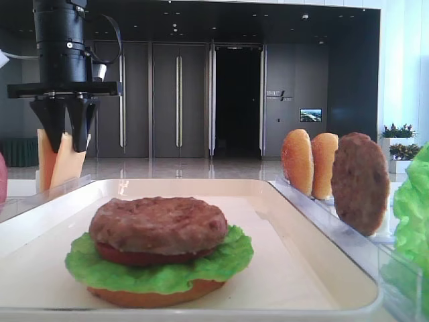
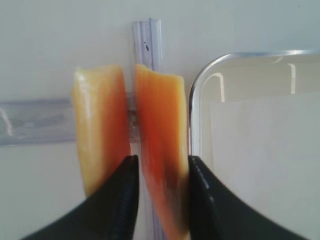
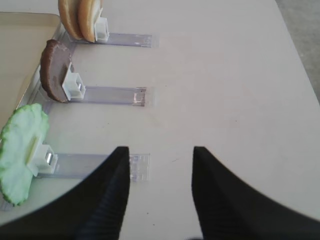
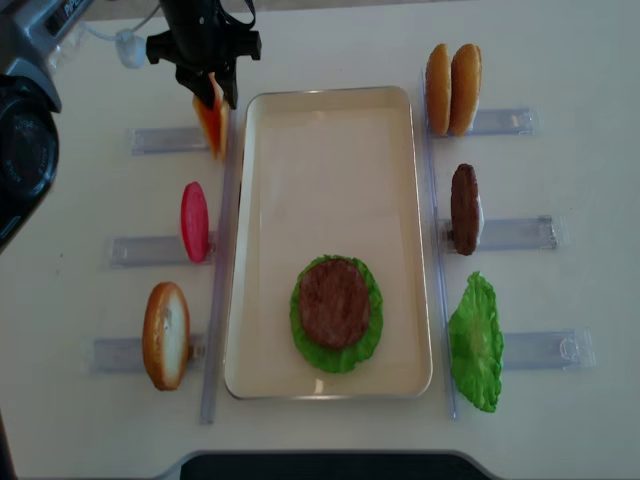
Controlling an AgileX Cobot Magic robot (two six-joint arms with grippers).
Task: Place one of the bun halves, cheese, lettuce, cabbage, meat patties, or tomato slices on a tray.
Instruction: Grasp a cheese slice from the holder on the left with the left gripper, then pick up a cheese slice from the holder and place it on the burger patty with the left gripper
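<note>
Two cheese slices stand on edge in a clear rack left of the cream tray (image 4: pixel 330 150). My left gripper (image 2: pixel 160 162) has come down over the slice nearer the tray (image 2: pixel 160 125), a finger closing in on each face; the other slice (image 2: pixel 97 130) stands free beside it. From the high view the gripper (image 4: pixel 215 95) hangs at the tray's far left corner over the cheese (image 4: pixel 210 125). On the tray lies a stack of bun half, lettuce (image 4: pixel 335 355), tomato and meat patty (image 4: pixel 335 303). My right gripper (image 3: pixel 160 150) is open over bare table, holding nothing.
Clear racks flank the tray. On the left stand a tomato slice (image 4: pixel 194 221) and a bun half (image 4: pixel 165 335). On the right stand two bun halves (image 4: pixel 452 88), a patty (image 4: pixel 463 208) and a lettuce leaf (image 4: pixel 476 342). The tray's raised rim (image 2: pixel 192 115) is right beside the slice between my fingers.
</note>
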